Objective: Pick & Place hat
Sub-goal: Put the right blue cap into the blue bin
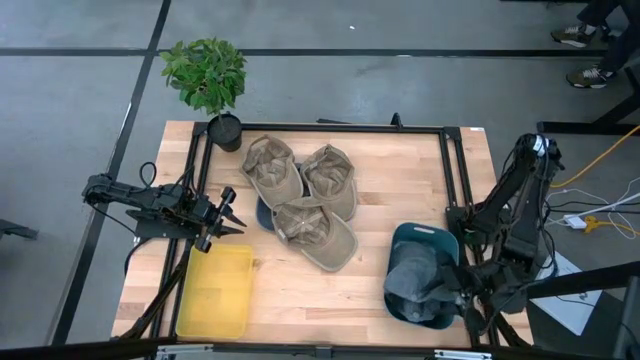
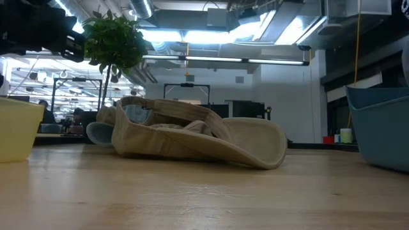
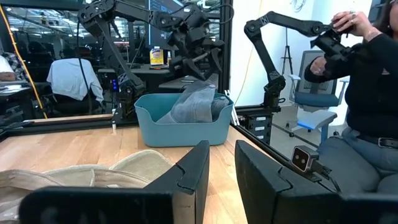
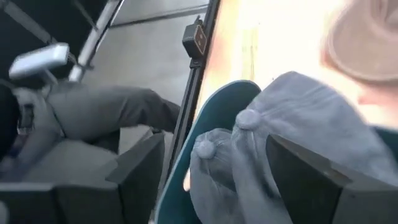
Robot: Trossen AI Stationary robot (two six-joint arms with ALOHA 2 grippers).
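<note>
I am holding the right hand (image 4: 211, 180) apart over the grey hats (image 1: 420, 285) in the teal bin (image 1: 425, 238); soft, light fabric, best pinched at the brim. The left hand is part open and empty.

The right gripper (image 4: 211, 180) has its two dark fingers (image 4: 140, 174) spread wide above grey hats (image 4: 292, 124) heaped in a teal bin (image 4: 208, 118). The bin sits at the table edge (image 4: 214, 56), beside a black rail. Beyond the edge, a seated person's grey trouser leg (image 4: 99, 115) shows.
</note>
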